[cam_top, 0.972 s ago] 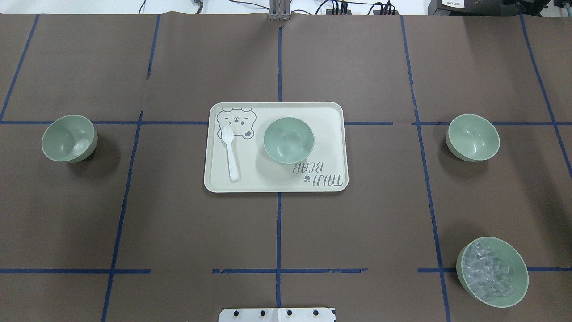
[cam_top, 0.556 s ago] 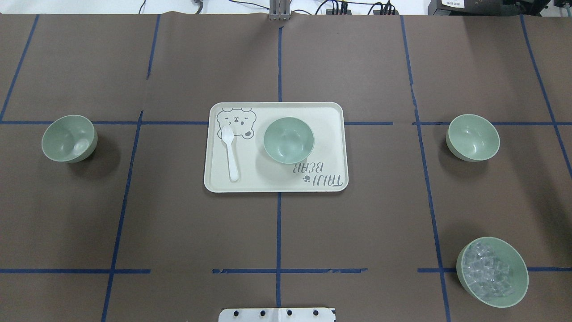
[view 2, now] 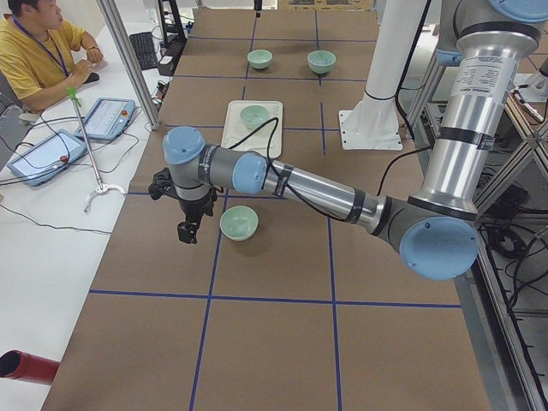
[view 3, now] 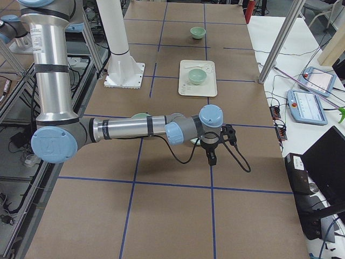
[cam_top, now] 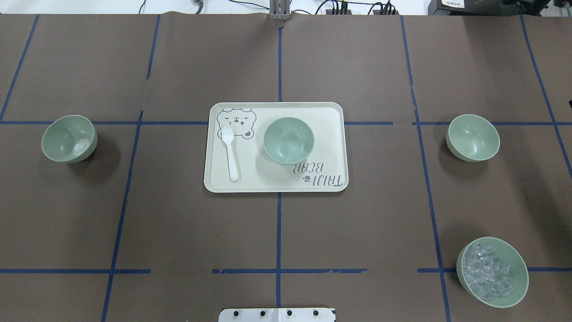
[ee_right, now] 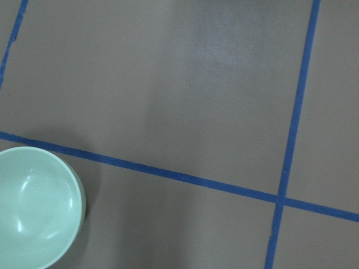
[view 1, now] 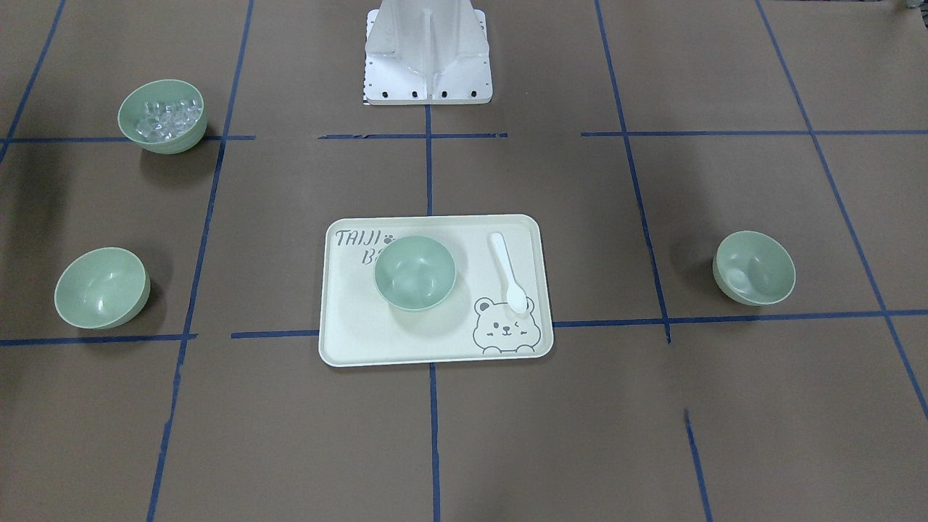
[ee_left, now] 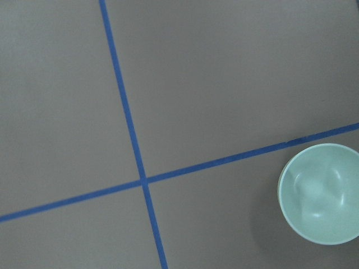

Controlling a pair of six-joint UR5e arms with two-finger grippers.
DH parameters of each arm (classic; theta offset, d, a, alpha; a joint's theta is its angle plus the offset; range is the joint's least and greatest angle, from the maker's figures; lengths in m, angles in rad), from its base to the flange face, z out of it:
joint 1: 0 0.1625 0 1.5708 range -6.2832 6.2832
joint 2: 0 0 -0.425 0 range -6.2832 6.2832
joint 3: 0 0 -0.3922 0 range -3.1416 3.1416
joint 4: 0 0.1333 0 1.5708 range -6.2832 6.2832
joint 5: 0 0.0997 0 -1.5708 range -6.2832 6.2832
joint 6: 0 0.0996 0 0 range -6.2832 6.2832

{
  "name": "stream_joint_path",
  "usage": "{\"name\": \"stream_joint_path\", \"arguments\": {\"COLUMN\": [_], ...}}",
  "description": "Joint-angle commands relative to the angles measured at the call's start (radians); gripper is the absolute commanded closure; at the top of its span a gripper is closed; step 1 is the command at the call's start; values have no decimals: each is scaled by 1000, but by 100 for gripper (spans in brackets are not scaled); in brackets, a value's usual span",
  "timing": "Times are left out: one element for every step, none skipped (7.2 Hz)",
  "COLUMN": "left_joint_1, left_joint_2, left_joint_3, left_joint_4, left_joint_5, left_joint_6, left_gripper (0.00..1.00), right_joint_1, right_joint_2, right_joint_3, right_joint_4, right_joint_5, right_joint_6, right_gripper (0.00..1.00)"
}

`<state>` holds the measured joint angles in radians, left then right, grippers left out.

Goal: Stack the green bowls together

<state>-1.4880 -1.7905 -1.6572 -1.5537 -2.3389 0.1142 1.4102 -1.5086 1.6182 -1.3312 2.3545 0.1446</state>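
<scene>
Three pale green bowls stand apart. One is on the table's left, one on the cream tray, one on the right. My left gripper shows only in the exterior left view, hanging above the table beside the left bowl. My right gripper shows only in the exterior right view, above the table by the right bowl, which the arm mostly hides. I cannot tell whether either is open or shut. The left wrist view shows a bowl at lower right. The right wrist view shows one at lower left.
A white spoon lies on the tray's left part. A green bowl of clear cubes stands at the near right. The robot base plate is at the near edge. Blue tape lines cross the brown table cover. An operator sits beyond the far side.
The bowls, tray and spoon have not moved. A small dark sliver now shows at the right edge of the overhead view.
</scene>
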Motion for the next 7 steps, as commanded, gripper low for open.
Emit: {"name": "stream_joint_path", "arguments": {"left_joint_1": [29, 132, 170, 230, 288, 348, 397], "left_joint_2": [48, 75, 107, 144, 158, 158, 158], "left_joint_3": [43, 45, 72, 91, 137, 193, 206], "left_joint_4": [-282, -369, -425, -518, -643, -758, -816], "left_joint_5": [-5, 6, 13, 68, 140, 171, 214], "left_joint_6": [-160, -260, -378, -477, -602, -731, -827], "left_gripper": [0, 0, 0, 0, 1, 7, 10], "right_joint_1": [-55, -74, -83, -83, -83, -83, -83], "right_joint_2": [42, 54, 62, 61, 61, 61, 61], "right_joint_3": [0, -3, -3, -1, -1, -1, -3], "right_joint_4": [12, 10, 10, 9, 9, 9, 9], "right_joint_5": [-4, -6, -6, -6, -6, -6, -6], "right_joint_6": [12, 41, 58, 58, 58, 58, 56], "right_gripper": [0, 0, 0, 0, 0, 0, 0]}}
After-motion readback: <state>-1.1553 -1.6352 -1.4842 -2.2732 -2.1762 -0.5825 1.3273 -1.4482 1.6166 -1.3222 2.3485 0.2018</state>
